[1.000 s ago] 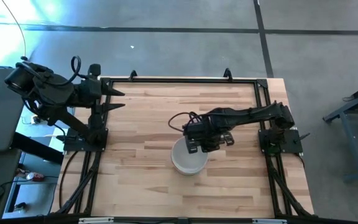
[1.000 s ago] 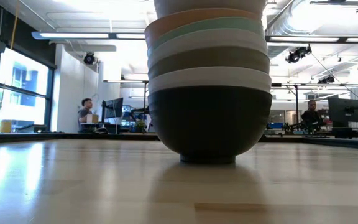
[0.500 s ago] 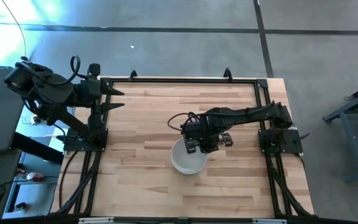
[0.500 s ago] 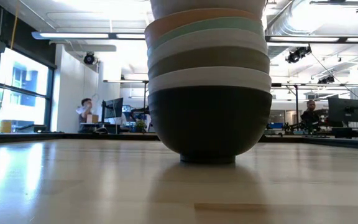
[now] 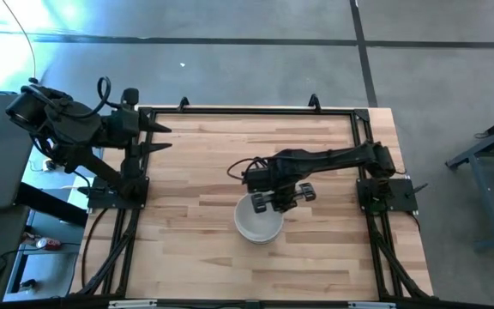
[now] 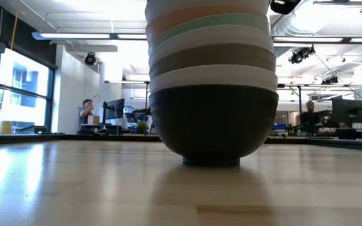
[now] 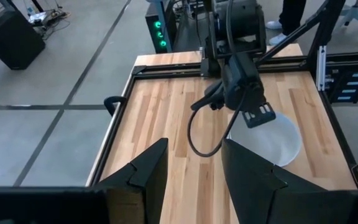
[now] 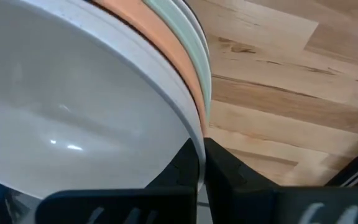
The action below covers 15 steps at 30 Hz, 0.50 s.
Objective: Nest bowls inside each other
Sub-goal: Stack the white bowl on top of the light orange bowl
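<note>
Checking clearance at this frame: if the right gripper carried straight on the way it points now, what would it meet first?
The right gripper is shut and points down at the rim of the top white bowl of the nested stack. That rim would likely be met first, though I cannot tell whether it touches already.

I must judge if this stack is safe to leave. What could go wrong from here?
1. The right gripper has its jaws shut at the rim of the top white bowl. Pulling away could drag or tip the bowl stack.
2. The stack is tall on one black bowl, so a side push might slide it across the table.
</note>
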Each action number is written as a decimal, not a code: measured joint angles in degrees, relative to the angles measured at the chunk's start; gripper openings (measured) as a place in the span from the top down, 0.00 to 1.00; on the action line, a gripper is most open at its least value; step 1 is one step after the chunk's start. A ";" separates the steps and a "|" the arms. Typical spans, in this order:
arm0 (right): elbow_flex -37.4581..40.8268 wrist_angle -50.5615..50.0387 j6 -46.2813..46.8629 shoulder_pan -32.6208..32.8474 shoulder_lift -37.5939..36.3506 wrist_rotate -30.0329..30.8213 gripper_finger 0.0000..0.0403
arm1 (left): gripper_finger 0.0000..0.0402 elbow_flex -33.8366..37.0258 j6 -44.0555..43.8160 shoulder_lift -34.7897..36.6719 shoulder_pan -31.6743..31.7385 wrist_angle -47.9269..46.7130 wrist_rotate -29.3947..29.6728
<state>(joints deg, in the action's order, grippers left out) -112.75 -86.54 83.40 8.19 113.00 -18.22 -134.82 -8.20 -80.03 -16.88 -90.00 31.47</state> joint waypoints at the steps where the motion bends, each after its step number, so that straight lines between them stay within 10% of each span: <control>1: 0.00 0.06 -0.38 0.02 0.10 0.03 1.00 | 0.65 0.00 -0.01 0.00 0.00 -0.02 -0.08; 15: 0.00 0.04 -2.34 0.02 0.43 1.46 0.85 | 0.65 0.00 -0.14 0.11 0.00 -0.02 -0.38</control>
<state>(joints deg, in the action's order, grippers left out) -112.75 -86.50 81.06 8.21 113.43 -16.76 -134.82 -8.34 -79.92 -16.88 -90.02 31.09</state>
